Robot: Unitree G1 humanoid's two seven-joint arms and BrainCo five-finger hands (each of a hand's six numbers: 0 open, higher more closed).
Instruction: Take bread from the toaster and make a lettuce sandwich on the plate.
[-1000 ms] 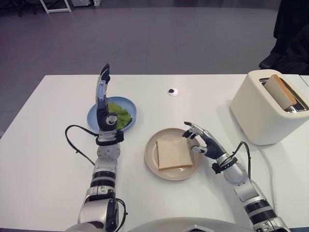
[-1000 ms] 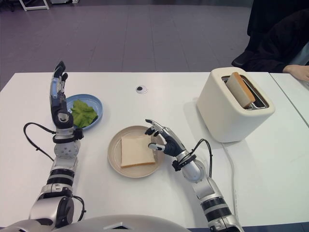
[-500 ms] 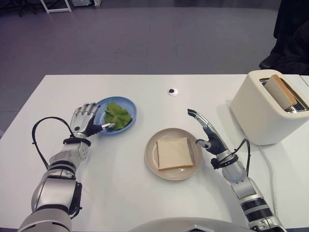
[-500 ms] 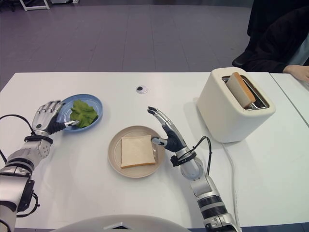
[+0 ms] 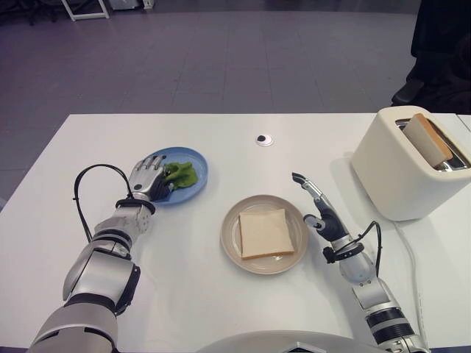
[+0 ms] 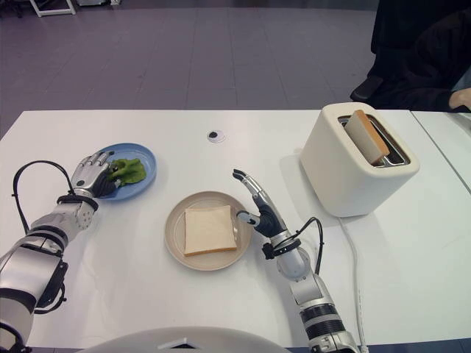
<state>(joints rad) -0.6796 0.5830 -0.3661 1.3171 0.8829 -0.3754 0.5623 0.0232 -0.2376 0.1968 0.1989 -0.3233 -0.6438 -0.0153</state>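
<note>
No writing can be read on anything. A blue plate (image 5: 197,163) near the counter's (image 5: 331,132) left edge holds the lettuce (image 5: 182,174), bunched toward the plate's middle. The left hand (image 5: 149,179) lies over the plate's left rim, still mostly open at the lettuce's left side. At the near middle, a beige plate (image 5: 229,243) carries one slice of white bread (image 5: 265,232), lying flat. A cream toaster (image 5: 397,173) stands at the right edge with a browned slice (image 5: 427,138) tilted up out of its slot. A small round black-and-white disc (image 5: 264,140) lies at the far middle. The right hand (image 5: 319,209) is released, held up just beside the beige plate's right rim. Half a second ago the left hand sat mostly outside the blue plate's rim; it now covers part of the lettuce. The right hand has drawn slightly nearer.
</note>
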